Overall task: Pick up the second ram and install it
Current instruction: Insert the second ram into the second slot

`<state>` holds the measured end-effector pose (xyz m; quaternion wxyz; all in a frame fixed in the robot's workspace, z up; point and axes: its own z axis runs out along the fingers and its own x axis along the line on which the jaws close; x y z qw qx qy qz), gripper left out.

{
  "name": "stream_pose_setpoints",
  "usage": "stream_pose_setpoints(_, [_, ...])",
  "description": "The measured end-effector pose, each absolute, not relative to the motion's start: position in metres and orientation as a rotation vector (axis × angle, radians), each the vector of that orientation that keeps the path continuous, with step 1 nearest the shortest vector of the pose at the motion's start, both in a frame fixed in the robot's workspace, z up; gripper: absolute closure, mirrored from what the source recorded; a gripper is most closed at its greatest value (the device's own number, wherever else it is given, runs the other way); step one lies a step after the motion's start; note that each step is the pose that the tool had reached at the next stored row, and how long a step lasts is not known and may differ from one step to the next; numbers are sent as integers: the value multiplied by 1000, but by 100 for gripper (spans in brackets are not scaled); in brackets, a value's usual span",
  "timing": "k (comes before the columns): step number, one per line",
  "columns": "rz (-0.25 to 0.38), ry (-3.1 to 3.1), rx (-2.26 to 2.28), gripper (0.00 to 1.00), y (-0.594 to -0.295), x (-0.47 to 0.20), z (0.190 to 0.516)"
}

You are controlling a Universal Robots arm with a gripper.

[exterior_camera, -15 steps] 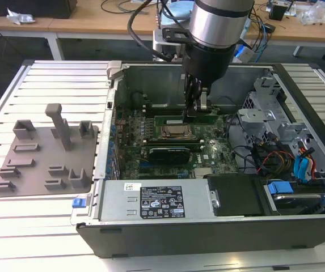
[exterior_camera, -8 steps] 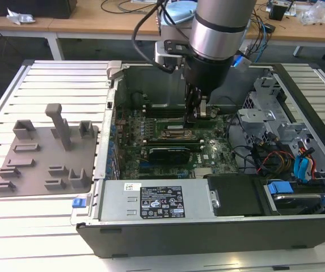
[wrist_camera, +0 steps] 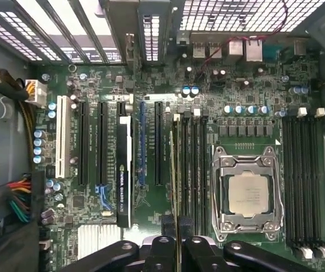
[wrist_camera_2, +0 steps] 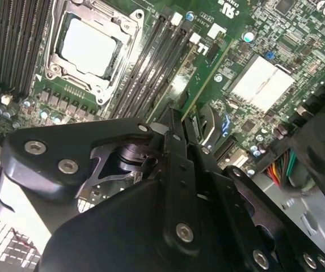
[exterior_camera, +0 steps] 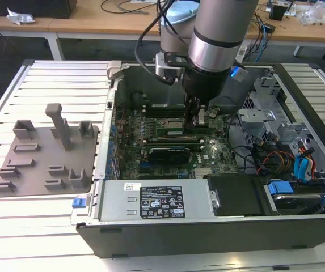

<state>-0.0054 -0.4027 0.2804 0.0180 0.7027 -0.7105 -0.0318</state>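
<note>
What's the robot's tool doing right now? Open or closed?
Tool: closed on the long, narrow green circuit-board ram stick, down inside the open dark computer case.

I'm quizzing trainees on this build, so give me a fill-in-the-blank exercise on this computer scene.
1. The end effector is shut on the second ram, whose board is ___.
2. The grey tray lies on the exterior view's ___ of the computer case.
3. The second ram is held over the case's ___.
Missing words: green; left; motherboard.

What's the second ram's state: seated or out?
Cannot tell if seated. The second ram stands on edge along the memory slots beside the CPU socket, with the gripper closed on it.
</note>
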Motion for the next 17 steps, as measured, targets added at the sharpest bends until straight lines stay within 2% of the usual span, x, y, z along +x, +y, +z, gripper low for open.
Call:
stream_pose_setpoints(6, [-99,-2220,2171,87,-385,-11,259])
stream_pose_setpoints(17, [-101,-2283,2107,87,-377,-23,234])
